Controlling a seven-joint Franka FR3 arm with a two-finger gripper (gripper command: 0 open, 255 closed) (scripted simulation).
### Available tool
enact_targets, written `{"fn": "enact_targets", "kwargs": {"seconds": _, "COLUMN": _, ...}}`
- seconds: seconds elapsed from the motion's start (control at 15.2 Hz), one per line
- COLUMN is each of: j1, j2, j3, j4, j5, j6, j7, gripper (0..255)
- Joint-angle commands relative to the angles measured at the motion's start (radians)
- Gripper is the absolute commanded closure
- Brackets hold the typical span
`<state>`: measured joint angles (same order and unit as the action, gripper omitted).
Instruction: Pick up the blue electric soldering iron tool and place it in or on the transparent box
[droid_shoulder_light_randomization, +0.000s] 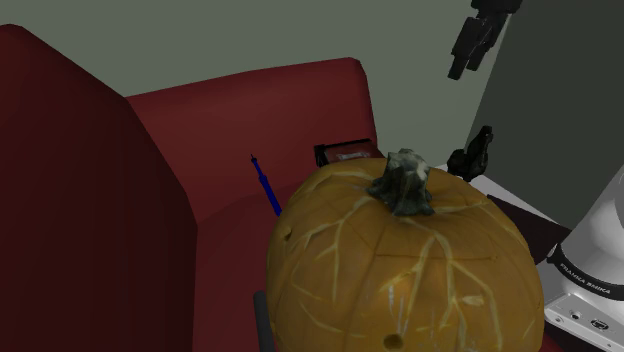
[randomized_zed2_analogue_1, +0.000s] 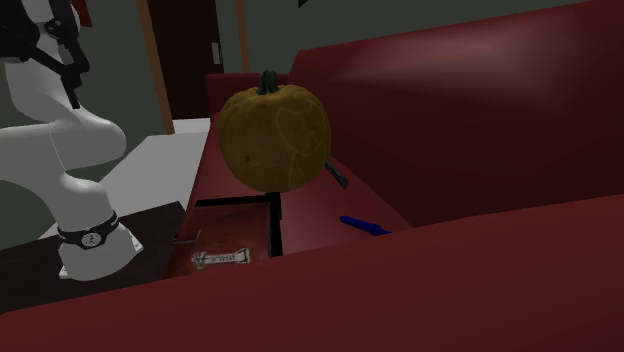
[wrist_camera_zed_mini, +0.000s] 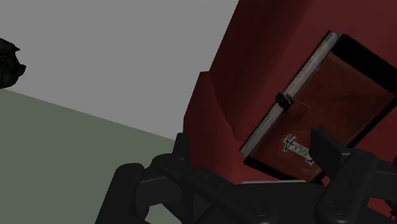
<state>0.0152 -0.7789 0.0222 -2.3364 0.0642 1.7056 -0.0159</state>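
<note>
Hanging high above the red sofa (droid_shoulder_light_randomization: 250, 110), hand (droid_shoulder_light_randomization: 472, 48): black, two-fingered, jaws standing apart, nothing clasped between them. Item sought: blue soldering iron (droid_shoulder_light_randomization: 266, 190), slim, dark-tipped, lying on the sofa seat well below the hand and far out from it, clear of any contact. Receiving item: transparent box (droid_shoulder_light_randomization: 345, 155), flat, dark-rimmed, with a small clasp on one edge and a label showing through; it lies on the same seat, below the hand and nearer to it than the iron, so that it sits between the hand's side and the tool. Whether its lid is shut cannot be told. Neighbouring item: large orange pumpkin (droid_shoulder_light_randomization: 400, 270) with a grey-green stem, resting on the seat just beside both box and iron, below the hand. Small black object (droid_shoulder_light_randomization: 472, 155), kind not made out, below the hand near the sofa's end. White arm (randomized_zed2_analogue_1: 60, 150): raised, hand looking down toward the box. Step in hand, as judged: the approach, before any grasp; pick-up not yet begun, placing not yet begun. Next move, as judged: carry the hand out past the box and down to the iron, line the jaws across its thin shaft, keep clear of the pumpkin, then close.
</note>
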Motion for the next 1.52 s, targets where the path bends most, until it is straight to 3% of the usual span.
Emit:
{"fn": "enact_targets", "kwargs": {"seconds": 0.0, "j1": 0.0, "j2": 0.0, "j3": 0.0, "j4": 0.0, "j5": 0.0, "j6": 0.0, "j7": 0.0, "gripper": 0}}
{"fn": "enact_targets", "kwargs": {"seconds": 0.46, "j1": 0.025, "j2": 0.068, "j3": 0.168, "j4": -0.054, "j5": 0.059, "j6": 0.168, "j7": 0.195, "gripper": 0}}
{"fn": "enact_targets", "kwargs": {"seconds": 0.86, "j1": 0.024, "j2": 0.192, "j3": 0.32, "j4": -0.038, "j5": 0.073, "j6": 0.313, "j7": 0.369, "gripper": 0}}
{"fn": "enact_targets", "kwargs": {"seconds": 1.19, "j1": -0.003, "j2": 0.334, "j3": 0.455, "j4": 0.019, "j5": 0.034, "j6": 0.421, "j7": 0.533, "gripper": 0}}
{"fn": "enact_targets", "kwargs": {"seconds": 1.45, "j1": -0.041, "j2": 0.473, "j3": 0.567, "j4": 0.093, "j5": -0.05, "j6": 0.489, "j7": 0.688, "gripper": 0}}
